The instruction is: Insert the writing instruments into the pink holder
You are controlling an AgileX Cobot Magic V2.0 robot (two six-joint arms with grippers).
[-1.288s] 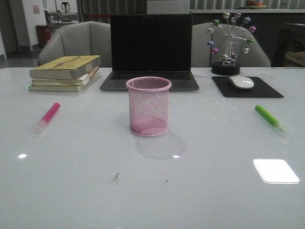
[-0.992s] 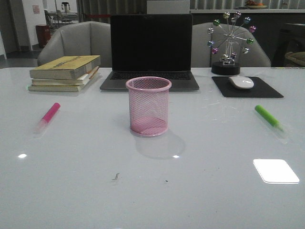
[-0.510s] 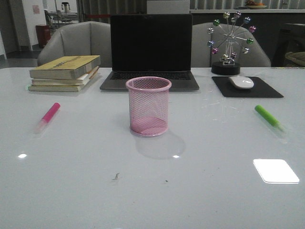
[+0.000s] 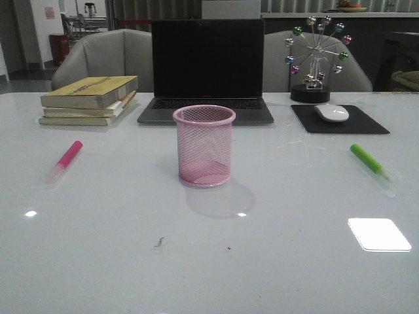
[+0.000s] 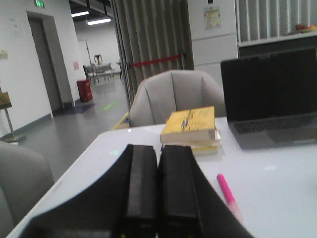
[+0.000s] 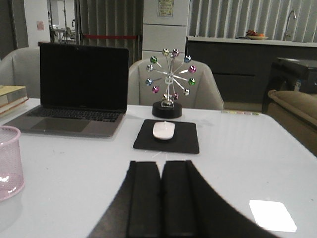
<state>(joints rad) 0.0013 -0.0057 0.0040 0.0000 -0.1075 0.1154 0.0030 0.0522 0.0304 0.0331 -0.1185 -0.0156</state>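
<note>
The pink mesh holder [image 4: 203, 145] stands upright and empty in the middle of the white table; its side also shows in the right wrist view, pink holder [image 6: 9, 161]. A hot pink highlighter [image 4: 65, 159] lies at the left, also seen as the pink highlighter [image 5: 228, 192] beside my left gripper [image 5: 158, 151], which is shut with nothing in it. A green highlighter [image 4: 370, 161] lies at the right, hidden from the right wrist view. My right gripper [image 6: 161, 166] is shut and empty. Neither gripper shows in the front view.
Behind the holder sits an open laptop [image 4: 207, 69]. A stack of books [image 4: 90, 99] lies at the back left. A white mouse [image 4: 331, 112] on a black pad [image 4: 340, 121] and a ball ornament [image 4: 315, 59] stand at the back right.
</note>
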